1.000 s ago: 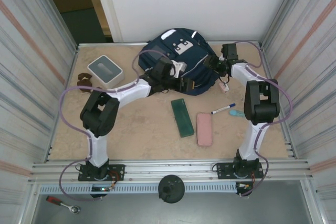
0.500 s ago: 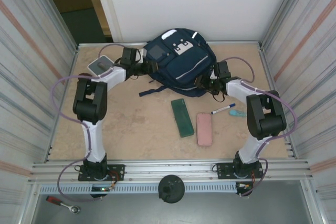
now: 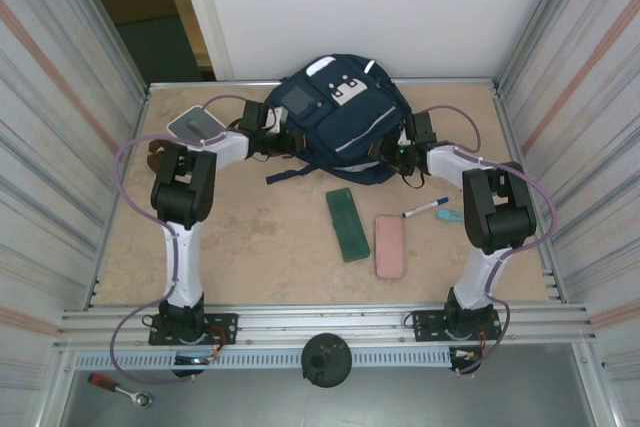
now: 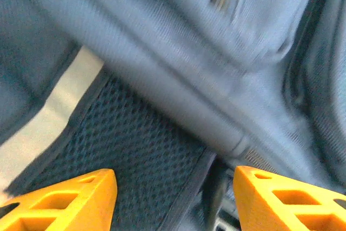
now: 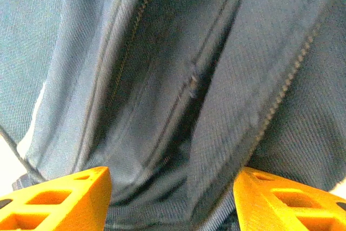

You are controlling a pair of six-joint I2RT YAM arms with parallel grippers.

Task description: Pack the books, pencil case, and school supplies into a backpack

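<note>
Beige tabletop [image 3: 260,237] between metal walls [image 3: 60,127]. Backpack [image 3: 340,127], 12 o'clock: soft, floppy fabric, probably light; grip a seam or zip edge. Left gripper [image 3: 272,137] at its 9, right gripper [image 3: 397,152] at its 4, both claws apart

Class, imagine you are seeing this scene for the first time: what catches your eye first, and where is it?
The navy backpack at the far middle of the table stands out, with the left gripper and the right gripper at its two sides, jaws apart close to the fabric. Nearer the arms lie a green case and a pink case side by side, with a blue-capped white marker to their right.
</note>
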